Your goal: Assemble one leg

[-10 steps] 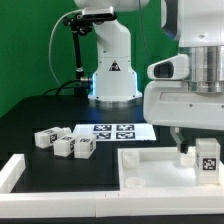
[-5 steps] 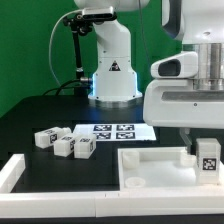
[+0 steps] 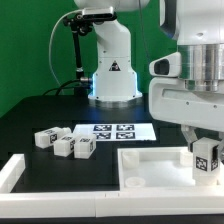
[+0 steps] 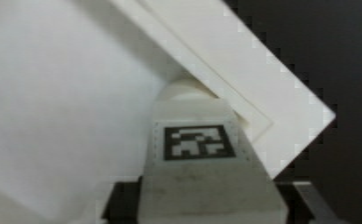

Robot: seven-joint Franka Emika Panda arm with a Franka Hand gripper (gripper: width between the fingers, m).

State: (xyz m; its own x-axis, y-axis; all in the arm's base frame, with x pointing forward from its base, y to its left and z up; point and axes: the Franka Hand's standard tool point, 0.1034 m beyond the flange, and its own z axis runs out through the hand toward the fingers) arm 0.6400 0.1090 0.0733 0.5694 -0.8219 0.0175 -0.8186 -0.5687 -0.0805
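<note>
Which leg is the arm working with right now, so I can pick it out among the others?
Find the large flat white panel at the exterior view's right. The leg stands upright at the panel's near right corner, under the arm's gripper, one square tag facing the camera. The other three legs lie clustered on the black table, left of the marker board.

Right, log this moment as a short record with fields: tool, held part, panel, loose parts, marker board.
tool: tool shut on the small white chunky plastic leg with a square tag
held part: leg above the large flat white panel, at its corner on the exterior view's right
contact with panel: cannot tell
loose parts: three more white tagged legs on the black table
marker board: thin white marker board, flat behind the panel
</note>
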